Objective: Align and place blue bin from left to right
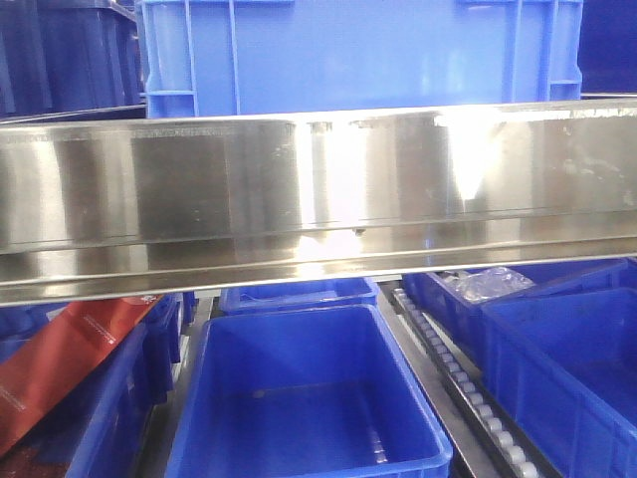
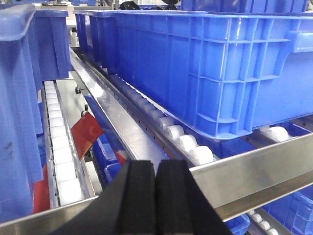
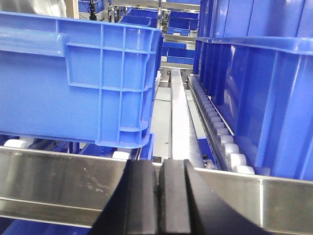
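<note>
Steel rail [image 1: 318, 199] spans the front view edge to edge, blocking the middle band. Above it, blue bin [image 1: 358, 55] fills the top centre. Left wrist view: open lane at centre-left between bin wall [image 2: 210, 68] and roller track [image 2: 58, 147]. Right wrist view: narrow steel channel [image 3: 178, 117] runs free between two bins.

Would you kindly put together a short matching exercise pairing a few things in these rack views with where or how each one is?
Things:
1. left gripper
2. blue bin
3. red pouch
4. empty bin

States or places:
A. on the lower level, bottom left of the front view
B. pads pressed together, holding nothing
C. resting on white rollers
D. below the steel rail, centre of the front view

Pairs: 1-B, 2-C, 3-A, 4-D
</note>
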